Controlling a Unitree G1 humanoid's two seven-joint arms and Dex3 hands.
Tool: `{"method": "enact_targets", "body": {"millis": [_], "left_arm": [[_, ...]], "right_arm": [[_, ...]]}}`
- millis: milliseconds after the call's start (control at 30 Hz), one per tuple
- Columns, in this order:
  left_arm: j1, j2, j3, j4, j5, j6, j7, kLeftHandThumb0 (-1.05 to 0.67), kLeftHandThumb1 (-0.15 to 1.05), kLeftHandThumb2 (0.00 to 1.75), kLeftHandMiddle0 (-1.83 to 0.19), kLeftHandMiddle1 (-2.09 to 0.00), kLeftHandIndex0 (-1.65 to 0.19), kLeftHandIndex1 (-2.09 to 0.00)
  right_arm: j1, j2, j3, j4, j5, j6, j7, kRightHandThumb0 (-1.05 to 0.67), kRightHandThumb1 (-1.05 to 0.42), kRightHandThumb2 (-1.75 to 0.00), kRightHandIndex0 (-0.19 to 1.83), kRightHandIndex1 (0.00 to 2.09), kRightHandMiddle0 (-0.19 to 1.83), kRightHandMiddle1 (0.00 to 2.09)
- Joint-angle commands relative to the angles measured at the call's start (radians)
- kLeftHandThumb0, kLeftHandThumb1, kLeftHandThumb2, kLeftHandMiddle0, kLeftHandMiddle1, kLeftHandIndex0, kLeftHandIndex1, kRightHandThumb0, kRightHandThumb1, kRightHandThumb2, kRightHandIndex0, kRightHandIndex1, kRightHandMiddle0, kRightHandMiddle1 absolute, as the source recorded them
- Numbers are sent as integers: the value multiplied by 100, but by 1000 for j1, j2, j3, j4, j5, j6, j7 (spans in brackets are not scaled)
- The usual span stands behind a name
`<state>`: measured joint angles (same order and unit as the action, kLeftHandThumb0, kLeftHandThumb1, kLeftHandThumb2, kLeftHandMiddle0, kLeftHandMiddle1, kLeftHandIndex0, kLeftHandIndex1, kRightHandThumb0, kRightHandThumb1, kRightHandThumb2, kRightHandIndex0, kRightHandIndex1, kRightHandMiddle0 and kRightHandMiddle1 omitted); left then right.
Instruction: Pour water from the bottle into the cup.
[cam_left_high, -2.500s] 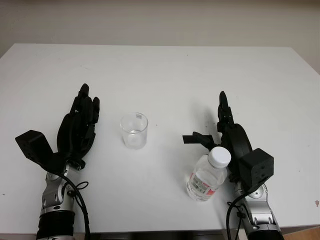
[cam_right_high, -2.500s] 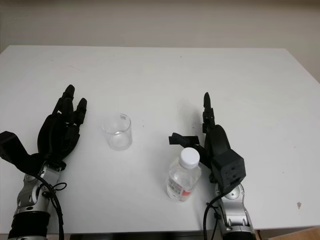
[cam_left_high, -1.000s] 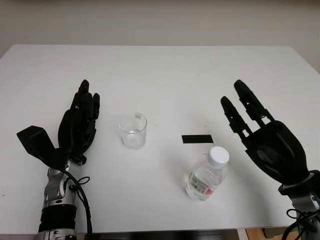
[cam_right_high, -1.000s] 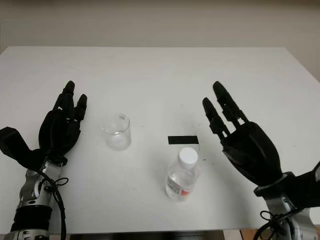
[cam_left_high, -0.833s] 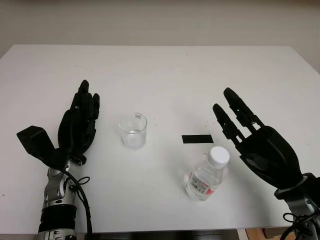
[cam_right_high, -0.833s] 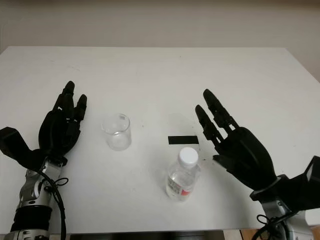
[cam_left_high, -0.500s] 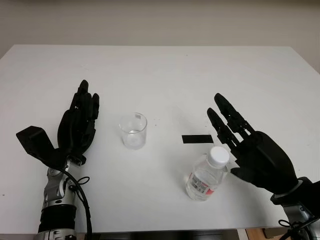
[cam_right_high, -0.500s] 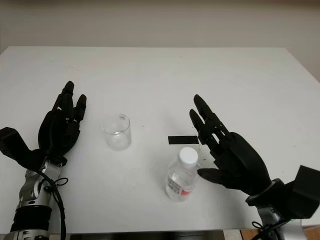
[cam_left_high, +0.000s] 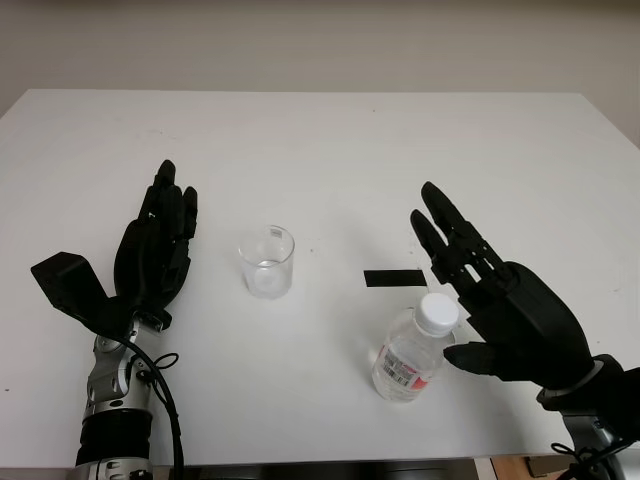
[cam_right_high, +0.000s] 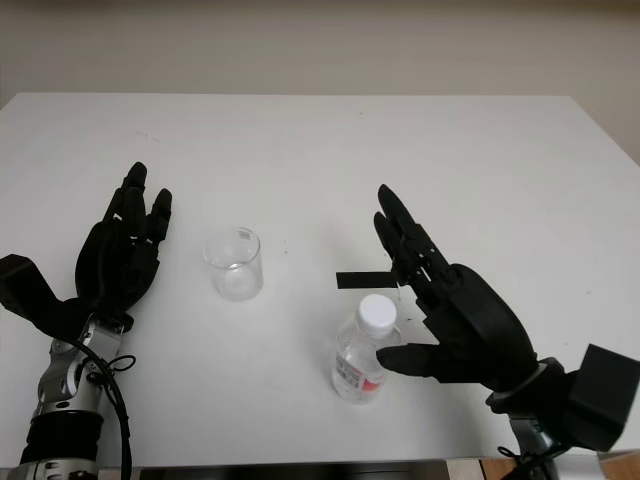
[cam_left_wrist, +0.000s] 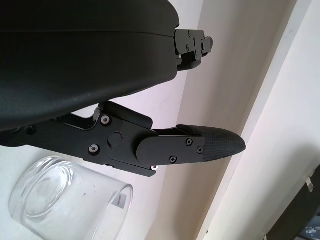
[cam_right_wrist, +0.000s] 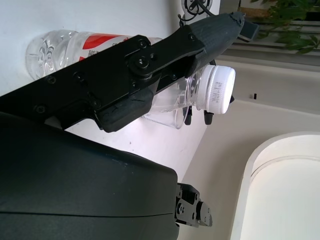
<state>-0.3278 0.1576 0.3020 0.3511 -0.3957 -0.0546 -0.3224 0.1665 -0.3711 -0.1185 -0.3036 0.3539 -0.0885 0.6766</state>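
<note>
You are looking at a white table (cam_left_high: 330, 140) where the bottle (cam_left_high: 410, 352), capped in white and carrying a red-and-white label, is standing upright near the front edge, toward the right. Your right hand (cam_left_high: 505, 310) is hovering just beside it on its right, open and holding nothing, with its thumb pointing toward the bottle's shoulder; you cannot tell whether the thumb is touching the plastic. The cup (cam_left_high: 267, 262), a clear glass, is sitting upright left of centre, well apart from the bottle. A strip of black tape (cam_left_high: 393, 278) is lying flat on the table between them, just behind the bottle. Your left hand (cam_left_high: 158, 250) is sitting open to the left of the cup, near it but not touching, gripping nothing.
</note>
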Motion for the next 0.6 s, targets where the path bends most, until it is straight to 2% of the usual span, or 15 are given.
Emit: {"method": "enact_targets", "body": {"millis": [0, 267, 367, 567], "left_arm": [[2, 7, 3, -17, -2, 1, 0, -70, 105, 38, 7, -6, 6, -6], [6, 2, 0, -19, 2, -7, 2, -70, 105, 39, 7, -6, 5, -6], [10, 2, 2, -24, 0, -7, 0, -70, 105, 40, 7, -5, 6, -6], [17, -5, 3, -41, 1, -2, 23, -70, 105, 37, 6, -6, 5, -6]], "right_arm": [[10, 1, 5, -25, -3, -12, -11, -94, -93, -5, -19, 0, -19, 0], [-49, 58, 87, 128, -13, 8, -22, -91, -88, -5, -19, 0, -19, 0], [-74, 66, 123, 189, -59, -3, -28, -94, -89, -5, -19, 0, -19, 0], [-100, 58, 159, 215, -106, -2, -29, -99, -89, -5, -19, 0, -19, 0]]}}
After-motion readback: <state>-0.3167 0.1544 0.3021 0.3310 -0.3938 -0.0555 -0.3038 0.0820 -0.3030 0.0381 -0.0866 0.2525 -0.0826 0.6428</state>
